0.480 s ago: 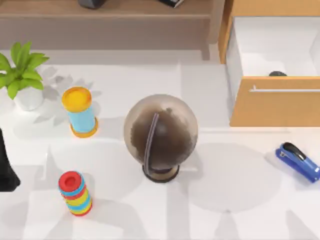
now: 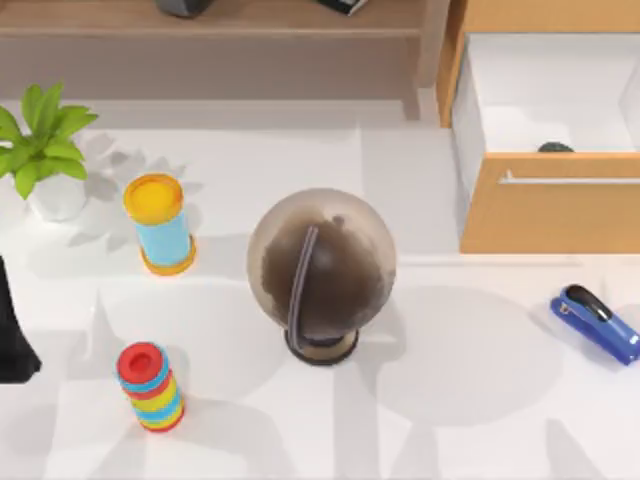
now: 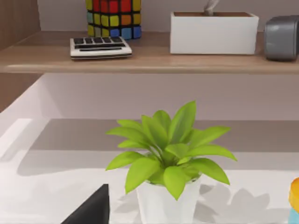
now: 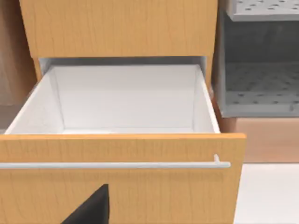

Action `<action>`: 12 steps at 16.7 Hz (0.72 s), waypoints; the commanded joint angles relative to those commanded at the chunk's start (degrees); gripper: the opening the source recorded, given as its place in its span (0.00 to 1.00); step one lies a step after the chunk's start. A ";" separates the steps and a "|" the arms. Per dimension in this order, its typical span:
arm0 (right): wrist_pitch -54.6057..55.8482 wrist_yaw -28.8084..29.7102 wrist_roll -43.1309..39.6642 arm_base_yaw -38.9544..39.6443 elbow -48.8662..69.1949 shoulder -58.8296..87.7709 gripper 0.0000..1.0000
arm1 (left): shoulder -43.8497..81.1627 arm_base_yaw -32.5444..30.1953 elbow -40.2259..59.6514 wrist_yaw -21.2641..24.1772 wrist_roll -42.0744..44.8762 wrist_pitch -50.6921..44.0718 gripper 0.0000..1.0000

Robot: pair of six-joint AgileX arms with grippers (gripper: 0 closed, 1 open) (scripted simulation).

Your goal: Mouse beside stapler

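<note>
Findings, with places taken from the globe.

The white table (image 2: 450, 400) carries some of the loose items. The wooden drawer (image 2: 550, 210) stands pulled open to the globe's right and farther back. Its white inside is seen from above, and a pale bar handle (image 4: 117, 164) runs across its front. A wooden shelf (image 3: 140, 63) runs along the wall behind the globe. On it are a colour-tiled puzzle cube (image 3: 113, 17), a calculator (image 3: 99, 46) and a white box (image 3: 214, 32).

The globe (image 2: 320, 270) is dark, stands on a round base and sits about mid-table.

The potted plant (image 2: 45, 150), in a white pot, is far to the globe's left and farther back. The blue canister with a yellow cap (image 2: 160, 225) stands upright between the plant and the globe. The stack of coloured rings (image 2: 150, 385) stands left of the globe, nearer the front edge.

The stapler (image 2: 597, 322) is blue with a black top arm. It lies flat on the table, well to the globe's right, in front of the drawer.

The mouse (image 2: 555, 147) shows as a dark rounded sliver inside the drawer, just behind the drawer front. It is well apart from the stapler.

My left arm (image 2: 12, 340) sits at the table's left edge. My left gripper (image 3: 91, 210) shows as a dark wedge facing the plant. My right gripper (image 4: 91, 210) shows as the same kind of wedge facing the drawer front. I cannot tell how far either is open, nor whether it holds anything.
</note>
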 joint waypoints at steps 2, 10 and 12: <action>-4.63 0.07 0.73 0.57 8.22 8.90 1.00 | 0.00 0.00 0.00 0.00 0.00 0.00 1.00; -28.78 0.45 4.37 3.81 51.48 58.41 1.00 | 0.00 0.00 0.00 0.00 0.00 0.00 1.00; -35.01 0.55 5.31 4.76 62.94 71.57 1.00 | 0.00 0.00 0.00 0.00 0.00 0.00 1.00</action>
